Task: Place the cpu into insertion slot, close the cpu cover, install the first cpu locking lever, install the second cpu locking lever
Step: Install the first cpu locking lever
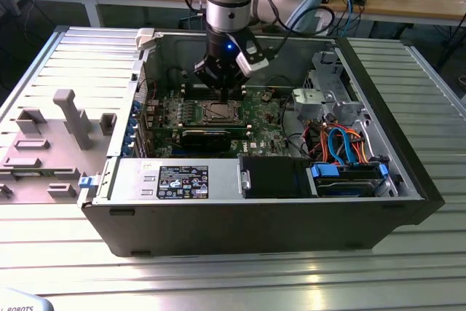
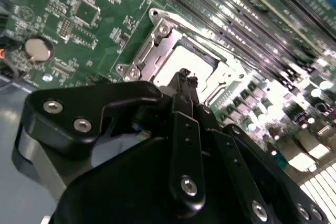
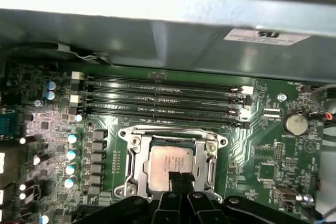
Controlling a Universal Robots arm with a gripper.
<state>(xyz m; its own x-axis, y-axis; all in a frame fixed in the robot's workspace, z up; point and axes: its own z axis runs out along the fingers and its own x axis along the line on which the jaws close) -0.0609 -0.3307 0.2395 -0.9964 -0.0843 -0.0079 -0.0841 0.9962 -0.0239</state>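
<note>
The cpu (image 3: 167,160) lies flat in the insertion slot (image 1: 218,113) on the green board, its silvery top showing. The cpu cover (image 3: 137,160) lies down around it, a silver frame with the chip in its window. My gripper (image 3: 181,178) hangs just above the near edge of the chip, its two black fingertips (image 3: 175,177) pressed together with nothing seen between them. In the second wrist view the same tips (image 2: 182,80) point at the bright chip (image 2: 181,59) inside the frame (image 2: 157,38). In the exterior view the gripper (image 1: 222,97) stands upright over the socket.
Long memory slots (image 3: 163,95) run beside the socket, toward the case's grey wall (image 3: 173,40). A coin battery (image 3: 295,123) sits on the board. A black card (image 1: 211,136), a drive cage with coloured cables (image 1: 342,143) and the power supply (image 1: 182,180) crowd the case. Grey fixtures (image 1: 69,118) stand outside.
</note>
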